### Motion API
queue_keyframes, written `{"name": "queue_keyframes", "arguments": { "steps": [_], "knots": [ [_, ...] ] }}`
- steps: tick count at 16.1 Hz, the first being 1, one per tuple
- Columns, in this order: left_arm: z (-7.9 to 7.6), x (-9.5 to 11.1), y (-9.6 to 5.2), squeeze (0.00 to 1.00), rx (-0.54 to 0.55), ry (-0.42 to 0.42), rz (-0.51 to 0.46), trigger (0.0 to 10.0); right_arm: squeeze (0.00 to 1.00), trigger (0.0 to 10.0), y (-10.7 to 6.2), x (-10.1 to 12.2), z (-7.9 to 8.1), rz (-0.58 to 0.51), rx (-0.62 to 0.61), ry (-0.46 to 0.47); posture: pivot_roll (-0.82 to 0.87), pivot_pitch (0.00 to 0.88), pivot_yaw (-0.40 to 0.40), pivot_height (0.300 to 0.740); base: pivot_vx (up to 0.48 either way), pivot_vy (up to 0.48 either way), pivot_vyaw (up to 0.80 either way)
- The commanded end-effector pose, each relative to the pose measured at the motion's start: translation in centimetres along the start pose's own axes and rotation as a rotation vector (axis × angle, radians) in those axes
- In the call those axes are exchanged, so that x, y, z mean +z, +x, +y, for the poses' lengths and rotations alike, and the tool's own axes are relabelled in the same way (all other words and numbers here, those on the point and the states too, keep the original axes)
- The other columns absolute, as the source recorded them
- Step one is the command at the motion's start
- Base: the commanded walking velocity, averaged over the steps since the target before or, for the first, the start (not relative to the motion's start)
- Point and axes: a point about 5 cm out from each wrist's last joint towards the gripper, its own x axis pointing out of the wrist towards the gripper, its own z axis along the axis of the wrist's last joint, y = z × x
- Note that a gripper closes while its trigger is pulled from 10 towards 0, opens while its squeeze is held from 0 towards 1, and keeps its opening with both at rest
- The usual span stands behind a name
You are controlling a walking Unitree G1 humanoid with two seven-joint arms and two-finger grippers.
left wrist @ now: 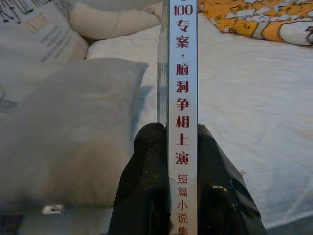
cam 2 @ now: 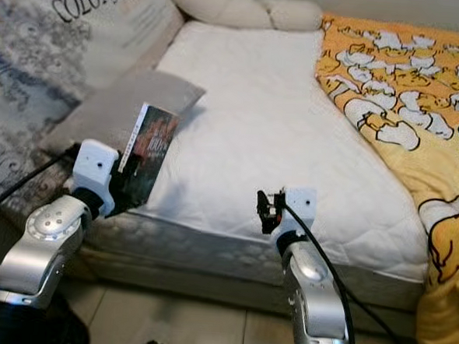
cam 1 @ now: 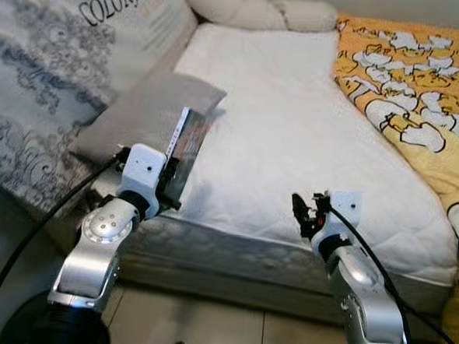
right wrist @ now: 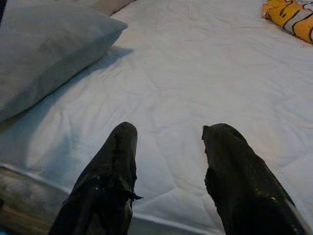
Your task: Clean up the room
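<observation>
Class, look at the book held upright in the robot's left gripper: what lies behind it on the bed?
Behind the book, clamped by the left gripper, lies a grey pillow on the white mattress. The book covers part of the pillow's near edge; nothing can be made out there.

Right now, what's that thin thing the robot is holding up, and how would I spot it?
Look at the bed's white mattress, then its near left corner by the grey pillow. There the left gripper pinches a slim book held upright on edge. Its white spine with red Chinese characters sets it apart from the plain bedding.
</observation>
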Motion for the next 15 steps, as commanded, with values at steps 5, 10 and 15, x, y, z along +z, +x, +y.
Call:
{"name": "queue_keyframes", "arguments": {
  "steps": [5, 10, 15],
  "knots": [
    [-0.4, 1.21, 0.17, 0.0, -0.029, -0.027, -0.039, 10.0, 0.0, 10.0, -0.05, 0.27, -0.37, -0.002, 0.005, 0.015, -0.01, 0.0, 0.042, 0.74, 0.0, 0.0, 0.0],
    [-0.37, 1.37, 0.01, 0.0, -0.043, -0.045, -0.053, 10.0, 0.0, 10.0, 0.03, 0.32, 0.31, 0.01, 0.071, -0.055, -0.01, 0.0, 0.038, 0.74, 0.302, 0.0, 0.32],
    [-0.33, 1.32, 0.02, 0.0, -0.049, -0.046, -0.048, 10.0, 0.0, 10.0, 0.03, 0.31, 0.3, 0.006, 0.067, -0.004, -0.01, 0.0, 0.038, 0.74, 0.392, 0.0, 0.0]
  ]
}}
